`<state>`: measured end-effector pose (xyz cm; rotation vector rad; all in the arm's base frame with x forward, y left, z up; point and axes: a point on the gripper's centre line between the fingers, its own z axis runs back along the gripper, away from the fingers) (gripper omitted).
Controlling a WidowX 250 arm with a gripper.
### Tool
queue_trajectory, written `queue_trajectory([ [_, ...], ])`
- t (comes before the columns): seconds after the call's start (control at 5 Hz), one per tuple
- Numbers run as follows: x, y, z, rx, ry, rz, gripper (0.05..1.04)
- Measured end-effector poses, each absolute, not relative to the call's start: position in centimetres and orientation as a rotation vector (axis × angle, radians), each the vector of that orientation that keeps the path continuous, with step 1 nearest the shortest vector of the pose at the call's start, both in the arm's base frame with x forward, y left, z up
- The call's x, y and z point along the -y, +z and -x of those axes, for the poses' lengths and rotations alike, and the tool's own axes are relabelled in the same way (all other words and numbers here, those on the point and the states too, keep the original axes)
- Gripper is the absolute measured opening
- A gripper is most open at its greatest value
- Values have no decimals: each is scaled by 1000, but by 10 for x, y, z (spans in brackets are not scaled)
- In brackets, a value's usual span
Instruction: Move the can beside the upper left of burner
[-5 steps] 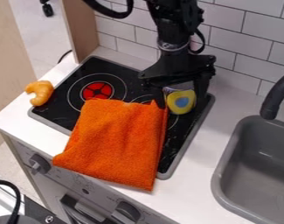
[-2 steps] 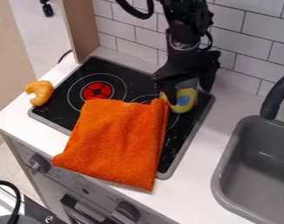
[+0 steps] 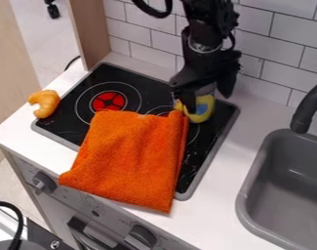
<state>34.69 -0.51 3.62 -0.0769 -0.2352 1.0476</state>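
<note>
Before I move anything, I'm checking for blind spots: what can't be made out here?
All in the camera view:
- Can: top, hidden by the claw.
- Whether the claw grips it: its dark parts blend together.
- Right burner: partly under the orange towel.
- Sink: cut off by the right edge.

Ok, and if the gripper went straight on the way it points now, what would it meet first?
Most likely the can, which lies in its downward line; whether gripper and can already touch is unclear here. The stovetop would probably come next.
</note>
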Motion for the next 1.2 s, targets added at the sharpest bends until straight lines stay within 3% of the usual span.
queue_trajectory([
  [0.6, -39, 32, -356, 310, 1227, 38, 998],
  [1.2, -91, 31, -340, 295, 1229, -64, 998],
])
